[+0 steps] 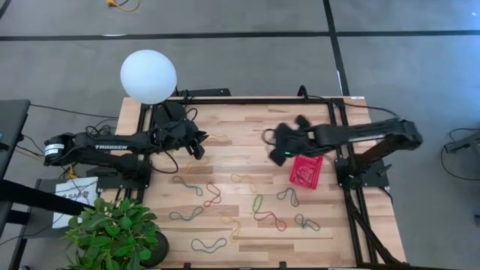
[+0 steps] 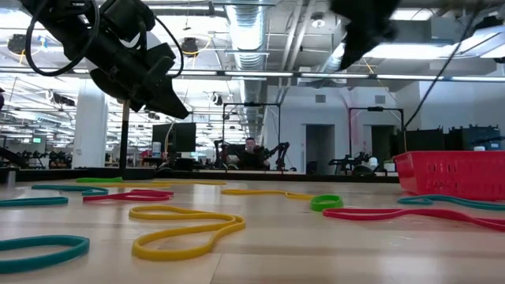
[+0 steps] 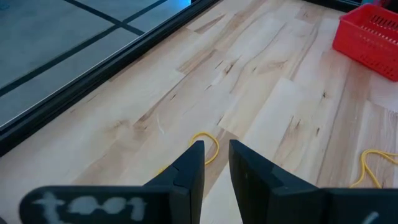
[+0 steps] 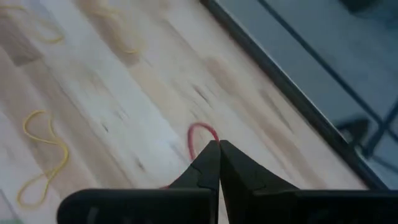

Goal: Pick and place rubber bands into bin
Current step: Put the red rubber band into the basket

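Red rubber band (image 4: 202, 134) pinched in right gripper (image 4: 218, 149), beside bin (image 1: 307, 172)

My left arm (image 1: 97, 146) carries the white brand lettering "TROSSEN" along its upper link (high view). A white sheet (image 1: 75, 199) beside the table bears print I cannot read.

One camera looks straight down over the table (image 1: 247, 161); another sits level at its surface, facing the room. Wrist cameras hang close above the wood, only the left one showing the bin (image 3: 368, 34).
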